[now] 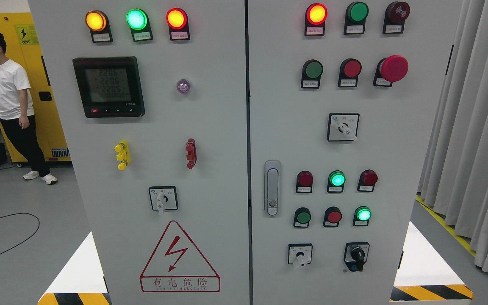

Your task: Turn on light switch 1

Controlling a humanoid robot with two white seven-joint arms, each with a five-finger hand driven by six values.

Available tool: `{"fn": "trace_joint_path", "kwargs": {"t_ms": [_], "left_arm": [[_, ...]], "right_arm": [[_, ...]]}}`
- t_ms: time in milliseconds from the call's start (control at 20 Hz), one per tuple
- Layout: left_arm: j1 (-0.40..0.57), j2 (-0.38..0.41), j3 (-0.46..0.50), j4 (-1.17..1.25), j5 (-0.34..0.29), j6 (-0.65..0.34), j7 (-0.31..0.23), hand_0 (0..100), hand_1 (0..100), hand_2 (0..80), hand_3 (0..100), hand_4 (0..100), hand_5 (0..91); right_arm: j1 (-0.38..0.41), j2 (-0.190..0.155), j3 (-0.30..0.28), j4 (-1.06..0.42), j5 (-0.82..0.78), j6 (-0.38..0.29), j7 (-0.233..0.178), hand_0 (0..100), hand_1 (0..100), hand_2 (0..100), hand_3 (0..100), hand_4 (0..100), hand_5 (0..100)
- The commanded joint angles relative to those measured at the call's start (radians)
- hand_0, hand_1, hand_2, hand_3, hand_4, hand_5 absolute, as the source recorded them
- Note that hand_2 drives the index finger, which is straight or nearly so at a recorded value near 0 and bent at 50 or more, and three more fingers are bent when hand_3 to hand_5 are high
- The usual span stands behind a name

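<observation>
A grey electrical cabinet fills the head view, with a left door (210, 178) and a right door (396, 148). The right door carries lamps, push buttons and rotary switches: a white rotary switch (343, 127) in the middle, a white one (300, 255) and a black one (356, 256) at the bottom. The left door has a white rotary switch (163, 199) under a digital meter (109, 87). I cannot tell which control is light switch 1. Neither of my hands is in view.
A person in a white shirt (9, 99) stands at the far left by a yellow cabinet (36, 63). Grey curtains (477, 127) hang at the right. A door handle (272, 187) sits on the right door, near its left edge. Yellow-black hazard tape (432, 292) marks the floor.
</observation>
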Motion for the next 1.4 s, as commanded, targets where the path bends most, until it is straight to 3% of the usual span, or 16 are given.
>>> {"fn": "trace_joint_path", "kwargs": {"t_ms": [0,350,1350], "left_arm": [[-0.065,-0.028,-0.008,-0.097,-0.096,0.039,0.017,23,61,53.1,83,83,70.6],[-0.142,-0.039,-0.008,-0.106,-0.098,0.142,0.076,23,61,52.5,83,84,72.9],[-0.247,-0.050,-0.008,-0.127,-0.144,0.302,0.121,22,63,51.8,84,85,75.2]], "right_arm": [[0.000,0.000,0.000,0.000,-0.001,0.000,0.000,0,50,4,0,0,0],[0.000,0.000,0.000,0.000,-0.001,0.000,0.000,0,50,4,0,0,0],[0.000,0.000,0.000,0.000,-0.001,0.000,0.000,0,50,4,0,0,0]]}}
